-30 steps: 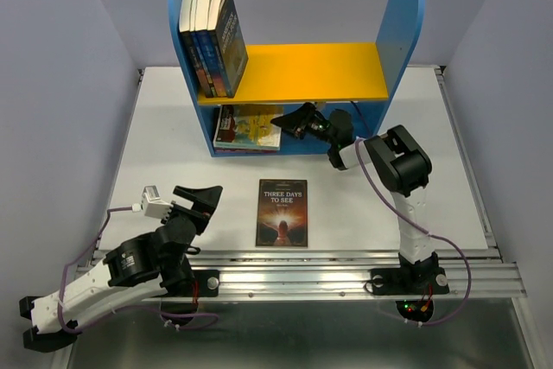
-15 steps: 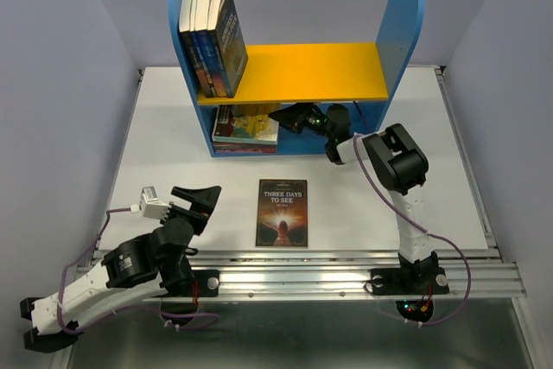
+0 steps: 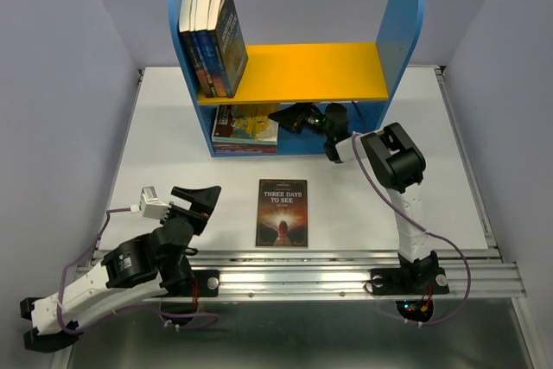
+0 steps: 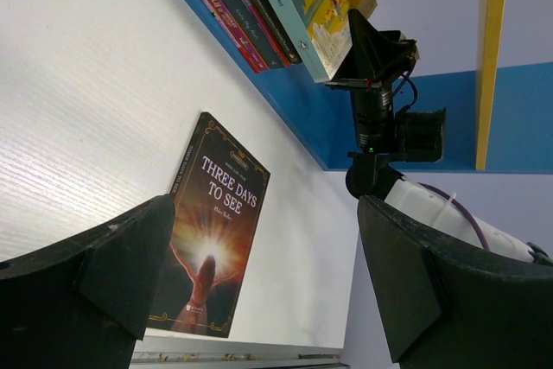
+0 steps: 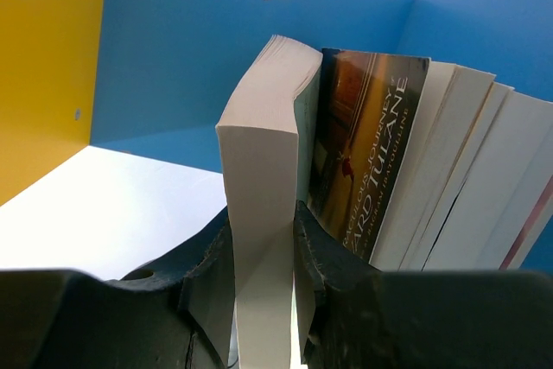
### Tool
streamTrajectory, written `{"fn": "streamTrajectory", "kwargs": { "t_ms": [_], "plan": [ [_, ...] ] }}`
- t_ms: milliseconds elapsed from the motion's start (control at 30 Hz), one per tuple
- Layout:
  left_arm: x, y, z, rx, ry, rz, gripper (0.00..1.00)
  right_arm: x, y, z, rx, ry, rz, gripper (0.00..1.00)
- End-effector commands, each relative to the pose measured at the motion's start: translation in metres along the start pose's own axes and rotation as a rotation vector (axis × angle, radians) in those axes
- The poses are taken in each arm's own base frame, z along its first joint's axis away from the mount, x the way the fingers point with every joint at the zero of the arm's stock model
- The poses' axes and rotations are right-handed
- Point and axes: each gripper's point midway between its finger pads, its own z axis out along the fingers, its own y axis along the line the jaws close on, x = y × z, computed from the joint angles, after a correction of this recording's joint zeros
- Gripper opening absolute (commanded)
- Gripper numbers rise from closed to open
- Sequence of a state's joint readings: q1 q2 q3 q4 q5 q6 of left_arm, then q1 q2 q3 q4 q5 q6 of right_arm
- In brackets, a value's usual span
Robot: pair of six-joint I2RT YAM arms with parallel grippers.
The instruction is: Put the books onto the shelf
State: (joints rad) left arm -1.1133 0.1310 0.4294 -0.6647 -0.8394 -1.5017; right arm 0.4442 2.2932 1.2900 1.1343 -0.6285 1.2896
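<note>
Firmly but only partly closed, the right gripper (image 3: pixel 288 117) clamped the yellow-teal book (image 3: pixel 252 124) over the stack (image 3: pixel 246 147) in the lower compartment of the shelf (image 3: pixel 404 15), upper centre of the top view. Step in hand, as judged: seating that book. The next move called for release and a straight withdrawal. "Three Days to See" (image 3: pixel 282 212) lay mid-frame; the left gripper (image 3: pixel 199 200), lower left, gaped empty.

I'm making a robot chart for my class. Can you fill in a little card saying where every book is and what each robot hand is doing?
Upper yellow board of the small blue-sided shelf: upright paperbacks at its left end
Lower blue compartment: flat pile of paperbacks, yellow and teal paperback on top
White table: dark "Three Days to See" paperback, lying flat, cover up
Right gripper: shut on the yellow and teal paperback's edge
Left gripper: open, empty, at the table's near left
Left to shelve: the dark paperback
</note>
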Motion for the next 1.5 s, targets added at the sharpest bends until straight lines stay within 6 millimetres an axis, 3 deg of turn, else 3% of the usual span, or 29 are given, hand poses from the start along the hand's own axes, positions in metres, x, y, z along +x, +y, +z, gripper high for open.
{"fn": "streamTrajectory", "kwargs": {
  "t_ms": [0, 267, 867, 1233, 1467],
  "plan": [
    [-0.006, -0.002, 0.0, -0.001, -0.027, 0.004, 0.99, -0.016, 0.039, 0.008, -0.128, -0.008, -0.095, 0.09],
    [-0.001, -0.003, 0.003, -0.015, -0.019, 0.023, 0.99, -0.018, 0.038, 0.01, -0.128, -0.014, -0.095, 0.14],
    [0.008, -0.014, 0.01, -0.022, -0.017, 0.057, 0.99, -0.022, 0.025, 0.013, -0.055, -0.02, -0.125, 0.53],
    [0.007, -0.013, 0.007, -0.009, -0.01, 0.035, 0.99, -0.031, 0.021, 0.007, 0.01, -0.089, -0.143, 0.64],
    [0.009, -0.017, 0.008, -0.011, -0.007, 0.059, 0.99, -0.043, 0.023, 0.002, 0.058, -0.131, -0.174, 0.65]
  ]
}}
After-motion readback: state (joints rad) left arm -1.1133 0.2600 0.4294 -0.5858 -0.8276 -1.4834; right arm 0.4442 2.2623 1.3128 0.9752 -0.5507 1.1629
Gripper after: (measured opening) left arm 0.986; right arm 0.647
